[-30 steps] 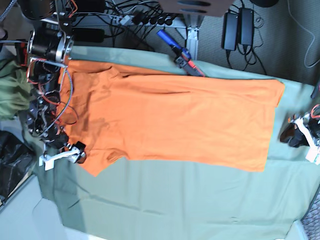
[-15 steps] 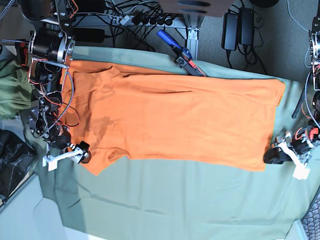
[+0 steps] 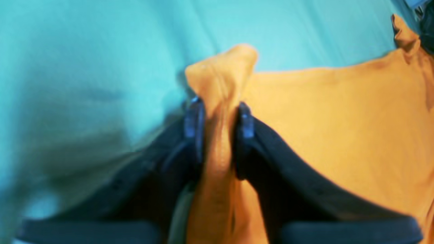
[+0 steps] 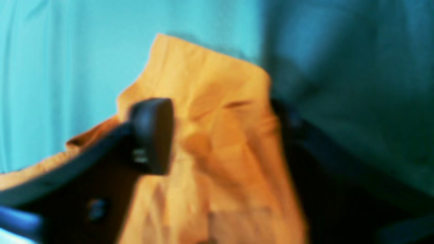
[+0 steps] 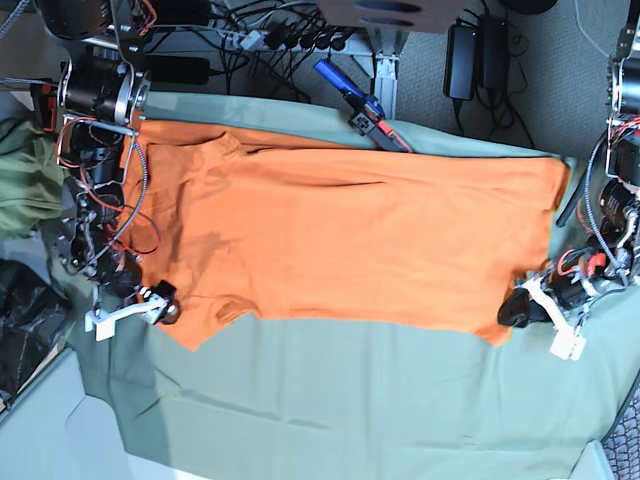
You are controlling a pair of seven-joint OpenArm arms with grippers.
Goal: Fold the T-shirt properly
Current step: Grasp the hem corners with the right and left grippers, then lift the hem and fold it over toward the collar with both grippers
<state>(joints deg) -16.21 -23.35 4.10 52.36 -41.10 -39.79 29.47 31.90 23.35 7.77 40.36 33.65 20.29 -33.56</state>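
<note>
The orange T-shirt lies spread flat, lengthwise across the sage-green table cloth. My left gripper is at the shirt's lower right hem corner. In the left wrist view the gripper is closing on a pinched fold of the orange fabric. My right gripper is at the shirt's lower left sleeve corner. In the right wrist view the gripper has its jaws wide apart, with bunched orange fabric between them.
An olive-green garment lies off the table's left edge, above a black bag. A blue-handled tool rests at the cloth's far edge. Cables and power adapters lie on the floor behind.
My left gripper has moved in from the table's right edge to the hem corner and is closing on it. The right gripper has barely moved.
</note>
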